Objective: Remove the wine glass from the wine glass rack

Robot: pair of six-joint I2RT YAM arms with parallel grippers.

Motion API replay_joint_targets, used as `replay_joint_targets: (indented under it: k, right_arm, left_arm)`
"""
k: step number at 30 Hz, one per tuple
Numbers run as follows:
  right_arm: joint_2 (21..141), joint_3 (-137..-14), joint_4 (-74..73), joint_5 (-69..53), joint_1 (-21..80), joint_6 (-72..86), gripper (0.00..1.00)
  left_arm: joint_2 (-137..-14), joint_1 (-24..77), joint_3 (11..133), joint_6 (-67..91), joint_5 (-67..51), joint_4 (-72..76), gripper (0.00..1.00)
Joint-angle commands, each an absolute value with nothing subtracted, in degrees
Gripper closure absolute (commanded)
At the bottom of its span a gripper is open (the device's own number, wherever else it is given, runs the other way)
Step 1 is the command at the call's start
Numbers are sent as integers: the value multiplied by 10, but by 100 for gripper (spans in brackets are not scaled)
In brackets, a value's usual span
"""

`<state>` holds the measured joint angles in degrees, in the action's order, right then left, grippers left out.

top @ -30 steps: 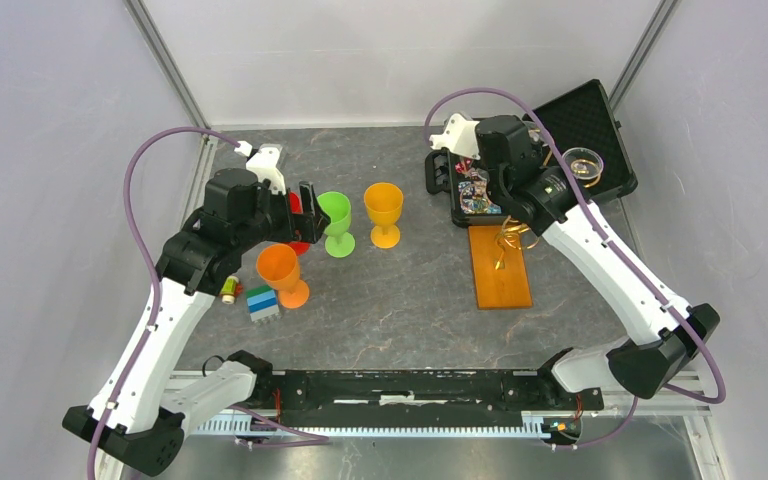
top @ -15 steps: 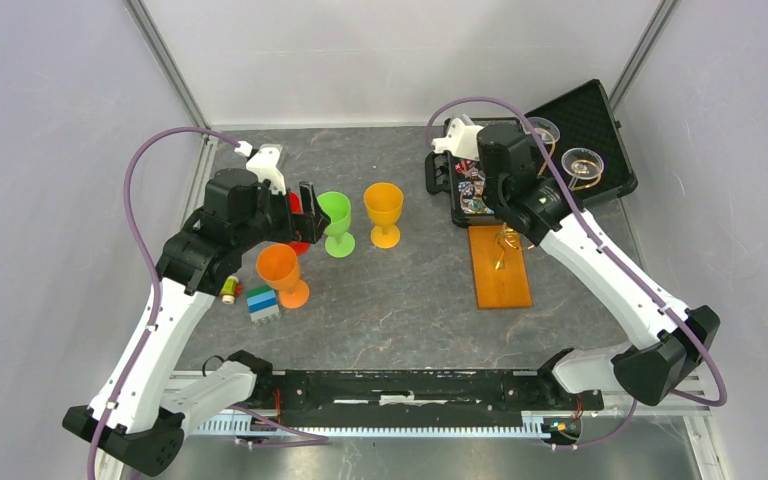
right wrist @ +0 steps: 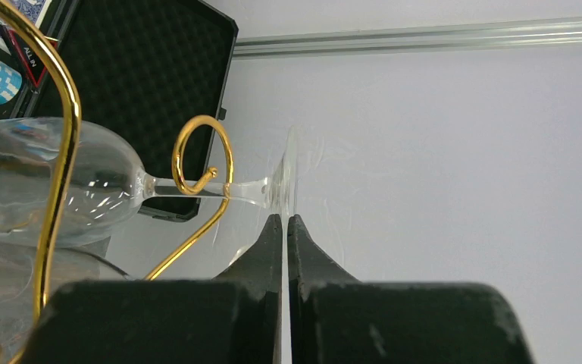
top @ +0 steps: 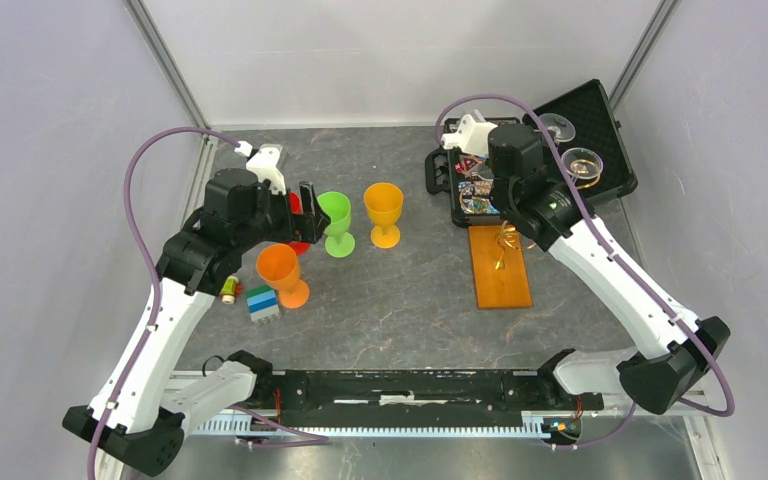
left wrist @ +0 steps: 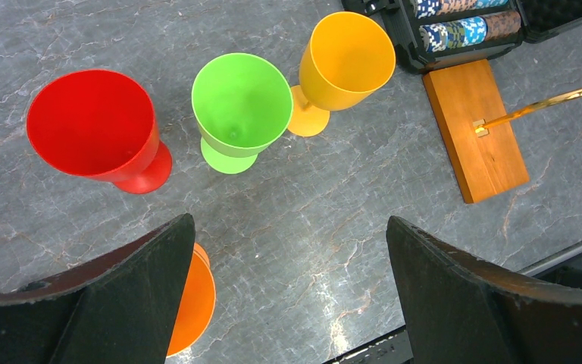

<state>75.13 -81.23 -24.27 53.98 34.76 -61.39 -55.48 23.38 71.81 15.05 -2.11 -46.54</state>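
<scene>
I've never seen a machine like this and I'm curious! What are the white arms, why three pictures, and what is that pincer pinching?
These are two robot arms, left and right, bolted to a grey table. The wide picture comes from a camera above. The other two come from a little camera on each wrist. On the table stand four goblets: red, green, yellow and orange. There is also a black case with poker chips and a wine glass rack of gold wire and wood. The left pincer is open and holds nothing. The right pincer is shut on the flat foot of a clear wine glass, whose stem lies in the rack's gold curl.
</scene>
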Motion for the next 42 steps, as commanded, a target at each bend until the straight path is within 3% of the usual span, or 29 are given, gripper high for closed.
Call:
replay_joint_targets:
  k: [1,19,34,42]
  right_arm:
    - [714,-816,-249,538,347,-605,100]
    - [688,-834,-262,371,349,-527,100]
    - [705,-810,-133,425,381,-560,100]
    - [718,-773,22,452,408,-558,100]
  left_arm:
    - [-551,232,718,131,-35,-442,0]
    - [-554,232,723,135,-39,-439,0]
    - [-550,232,722,140,-38,-436,0]
    - [-548,231,716,161,-58,-407,0]
